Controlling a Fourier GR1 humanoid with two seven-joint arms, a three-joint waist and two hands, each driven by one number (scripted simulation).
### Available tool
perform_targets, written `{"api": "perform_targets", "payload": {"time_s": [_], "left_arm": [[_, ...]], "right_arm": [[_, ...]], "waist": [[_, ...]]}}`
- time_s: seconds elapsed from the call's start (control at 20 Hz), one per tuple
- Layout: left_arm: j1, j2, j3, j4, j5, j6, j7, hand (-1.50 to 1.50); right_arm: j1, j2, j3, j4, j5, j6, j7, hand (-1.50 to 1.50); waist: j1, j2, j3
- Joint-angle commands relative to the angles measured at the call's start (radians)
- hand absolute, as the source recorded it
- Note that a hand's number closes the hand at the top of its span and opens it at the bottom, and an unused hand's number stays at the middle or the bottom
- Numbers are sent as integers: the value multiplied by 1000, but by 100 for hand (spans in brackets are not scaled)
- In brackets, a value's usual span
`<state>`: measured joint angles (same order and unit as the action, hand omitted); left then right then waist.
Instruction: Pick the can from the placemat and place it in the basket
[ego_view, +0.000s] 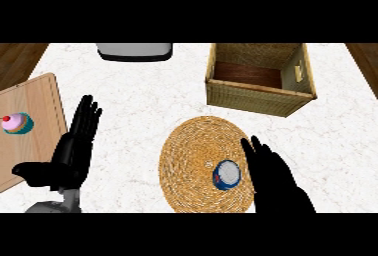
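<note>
Can (227, 175), blue with silver top, upright on placemat (196, 145) beside straight-fingered right hand (280, 185).

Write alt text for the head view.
A blue-and-white can stands on a round woven placemat, the open right hand beside it. A wicker basket sits beyond; the open left hand rests at left near a cupcake on a wooden board.

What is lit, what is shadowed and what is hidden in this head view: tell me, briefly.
Head view: even light, no hard shadows on the counter; the basket is darker inside than on its outer wall; the can has a pale top, the brightest spot on the placemat; the black right hand shows almost no shading and covers the placemat's right edge.
</note>
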<state>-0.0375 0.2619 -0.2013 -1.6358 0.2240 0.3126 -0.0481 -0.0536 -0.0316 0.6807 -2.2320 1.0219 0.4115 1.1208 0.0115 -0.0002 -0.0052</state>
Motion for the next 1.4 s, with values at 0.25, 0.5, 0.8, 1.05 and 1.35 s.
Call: {"api": "perform_targets", "payload": {"time_s": [0.25,0.5,0.8,1.05,1.35], "left_arm": [[35,-3,4,-50,-14,0,5,0],[9,-15,39,23,12,-43,-20,0],[66,-46,-15,-69,-61,6,6,0],[-19,-44,31,-36,-50,-5,61,0],[31,-35,58,-68,-39,-32,55,0]], "right_arm": [[-83,30,-48,80,-51,101,220,-150],[-102,31,21,185,-54,-6,212,-150],[-117,31,64,238,-54,-66,225,-150],[-106,31,2,262,-16,-53,136,-150],[-59,31,36,297,43,-123,121,-150]], "waist": [[-2,0,4],[-5,1,4],[0,-1,5],[-11,0,5],[-7,-1,5]]}}
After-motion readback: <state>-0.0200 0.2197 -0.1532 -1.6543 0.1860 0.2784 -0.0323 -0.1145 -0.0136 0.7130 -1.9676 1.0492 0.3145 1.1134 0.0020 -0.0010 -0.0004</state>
